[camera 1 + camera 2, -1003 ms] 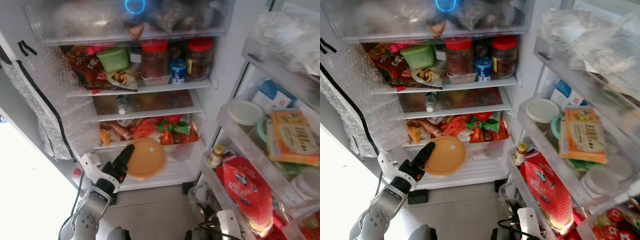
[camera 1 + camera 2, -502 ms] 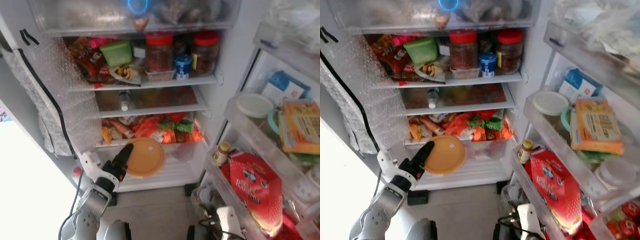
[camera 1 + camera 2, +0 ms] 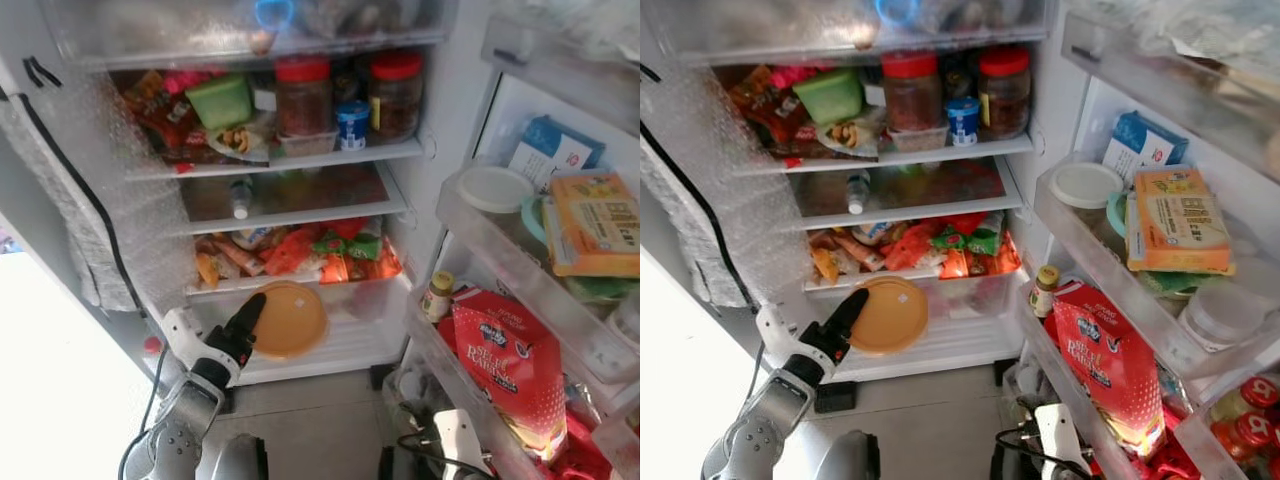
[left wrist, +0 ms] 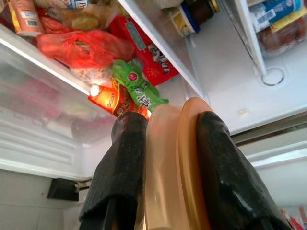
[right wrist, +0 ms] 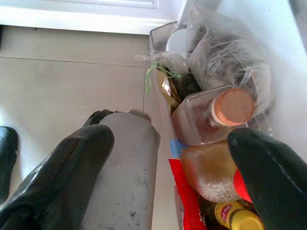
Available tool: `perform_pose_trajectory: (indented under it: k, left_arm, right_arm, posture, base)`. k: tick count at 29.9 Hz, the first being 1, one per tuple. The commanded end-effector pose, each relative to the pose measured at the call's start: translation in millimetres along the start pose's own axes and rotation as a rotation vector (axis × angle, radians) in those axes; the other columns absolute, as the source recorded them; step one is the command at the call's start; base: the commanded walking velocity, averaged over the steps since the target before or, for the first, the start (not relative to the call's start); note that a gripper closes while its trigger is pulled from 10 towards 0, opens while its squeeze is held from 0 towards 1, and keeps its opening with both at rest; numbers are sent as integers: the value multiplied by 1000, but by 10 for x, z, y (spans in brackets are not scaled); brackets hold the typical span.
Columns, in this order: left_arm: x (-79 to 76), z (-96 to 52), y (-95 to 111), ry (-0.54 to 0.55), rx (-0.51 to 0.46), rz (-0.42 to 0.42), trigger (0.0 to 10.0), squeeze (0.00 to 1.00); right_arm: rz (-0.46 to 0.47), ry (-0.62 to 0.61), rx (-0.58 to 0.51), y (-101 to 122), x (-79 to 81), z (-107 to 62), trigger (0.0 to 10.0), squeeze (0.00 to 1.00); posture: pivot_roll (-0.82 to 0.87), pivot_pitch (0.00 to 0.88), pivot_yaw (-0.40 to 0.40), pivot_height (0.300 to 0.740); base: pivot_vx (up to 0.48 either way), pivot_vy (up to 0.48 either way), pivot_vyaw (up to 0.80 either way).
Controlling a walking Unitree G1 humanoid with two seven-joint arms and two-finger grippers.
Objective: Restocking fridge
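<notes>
- The left gripper (image 3: 250, 318) has its two black fingers clamped on the rim of a flat, round, orange plastic container (image 3: 290, 320), one finger on each face.
- The container is held on edge in front of the clear bottom drawer (image 3: 345, 305) of the open fridge, below the shelf of colourful snack packets (image 3: 320, 255).
- Judged from this, the item is brought up but not yet set down; placing and releasing remain.
- The right gripper (image 5: 163, 177) hangs low with fingers spread wide, holding nothing.

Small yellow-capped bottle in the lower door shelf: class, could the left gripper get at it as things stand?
Probably not: the left gripper is shut on the orange lid at the fridge's bottom shelf, and the small bottle sits across on the door side.
</notes>
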State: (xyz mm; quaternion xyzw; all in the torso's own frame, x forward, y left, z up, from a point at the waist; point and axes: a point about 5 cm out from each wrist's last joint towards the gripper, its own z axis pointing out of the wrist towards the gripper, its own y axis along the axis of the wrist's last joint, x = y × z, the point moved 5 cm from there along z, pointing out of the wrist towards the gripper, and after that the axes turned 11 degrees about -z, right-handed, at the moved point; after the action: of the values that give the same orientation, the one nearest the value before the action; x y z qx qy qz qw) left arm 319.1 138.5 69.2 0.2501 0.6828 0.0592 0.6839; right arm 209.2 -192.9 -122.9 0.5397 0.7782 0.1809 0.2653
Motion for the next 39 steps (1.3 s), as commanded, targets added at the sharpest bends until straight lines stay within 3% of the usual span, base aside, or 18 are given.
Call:
perform_pose_trajectory:
  k: [1, 19, 21, 24, 39]
  left_arm:
    - [-27, 26, -20, -4, -9, -5, 10000, 0]
    - [6, 56, 14, 16, -28, -1, 10000, 0]
    - [7, 57, 14, 17, -28, 1, 10000, 0]
    - [8, 56, 17, 17, -30, 0, 10000, 0]
    - [14, 75, 117, 34, -85, -1, 10000, 0]
  right_arm:
    - [-10, 55, 145, -431, 180, -91, 10000, 0]
    - [-24, 62, 140, -424, 188, -90, 10000, 0]
    - [8, 64, 134, -421, 197, -91, 10000, 0]
    - [-17, 58, 130, -413, 188, -89, 10000, 0]
    - [-7, 52, 122, -404, 183, -89, 10000, 0]
  posture:
    - [-34, 74, 23, 598]
    - [-36, 56, 27, 598]
    - [-36, 56, 27, 583]
    - [-36, 59, 28, 563]
    - [-36, 69, 27, 563]
  base:
    - [0, 0, 0]
    - [0, 0, 0]
    - [0, 0, 0]
    - [0, 0, 0]
    - [0, 0, 0]
